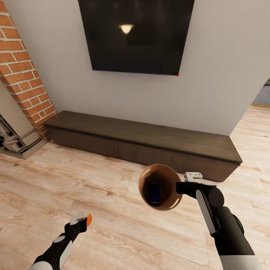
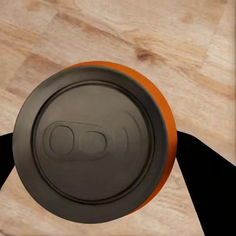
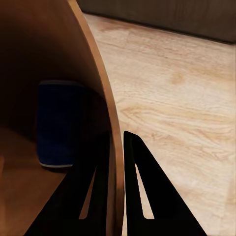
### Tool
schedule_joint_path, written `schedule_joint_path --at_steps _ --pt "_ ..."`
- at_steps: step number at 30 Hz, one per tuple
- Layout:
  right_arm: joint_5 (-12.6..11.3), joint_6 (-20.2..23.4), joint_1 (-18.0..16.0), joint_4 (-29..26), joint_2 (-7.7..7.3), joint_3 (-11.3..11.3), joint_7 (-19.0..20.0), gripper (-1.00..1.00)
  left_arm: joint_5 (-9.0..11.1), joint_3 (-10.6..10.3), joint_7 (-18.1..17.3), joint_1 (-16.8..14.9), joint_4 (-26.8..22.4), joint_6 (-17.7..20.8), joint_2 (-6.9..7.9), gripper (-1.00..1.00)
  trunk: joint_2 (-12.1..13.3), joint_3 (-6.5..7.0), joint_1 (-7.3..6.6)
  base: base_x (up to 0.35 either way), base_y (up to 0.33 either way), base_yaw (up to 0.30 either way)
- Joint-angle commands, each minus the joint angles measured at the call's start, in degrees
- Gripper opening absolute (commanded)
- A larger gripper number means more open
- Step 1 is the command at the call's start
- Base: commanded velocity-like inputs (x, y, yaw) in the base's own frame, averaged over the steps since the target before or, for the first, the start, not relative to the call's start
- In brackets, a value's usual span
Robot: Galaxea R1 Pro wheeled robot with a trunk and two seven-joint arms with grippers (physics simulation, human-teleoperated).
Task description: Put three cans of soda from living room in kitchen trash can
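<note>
The tash can (image 1: 160, 186) is held off the floor by the right gripper (image 1: 180, 187), whose fingers (image 3: 142, 191) are pinched over the copper-brown rim, one inside the wall and one outside, as the right wrist view shows. The can is tipped so that its dark inside faces the head camera. A dark blue can of soda (image 1: 152, 192) lies inside it, against the bottom; so one of the three is judged to be already in place.

An orange can of soda (image 2: 93, 142) is gripped by the left gripper (image 1: 83, 219), low at the left of the head view, above the light wood floor (image 1: 112, 210). The fingers are closed against its sides, and its dark grey top faces the left wrist camera. This second can is well apart from the tash can and is not yet inside.

The third can is not accounted for. The scene is the living room: a wall TV (image 1: 137, 33), a low dark TV cabinet (image 1: 142, 140) and a brick fireplace (image 1: 22, 75) are seen. The carrying of the tash can to the kitchen is judged to be left to do.
</note>
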Motion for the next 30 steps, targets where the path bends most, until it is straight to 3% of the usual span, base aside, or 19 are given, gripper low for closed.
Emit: schedule_joint_path --at_steps 1,30 --pt "-1.1 0.0 0.0 0.0 0.01 0.0 0.4 -1.0 0.0 0.0 0.0 0.0 0.0 0.0 0.0 -1.0 0.4 0.29 -0.23 0.0 0.0 0.0" --pt "-1.1 0.0 0.1 0.0 0.01 0.0 0.4 -1.0 0.0 0.0 -0.1 0.0 0.0 0.0 0.0 -1.0 12.0 8.25 -6.6 0.0 0.0 0.0"
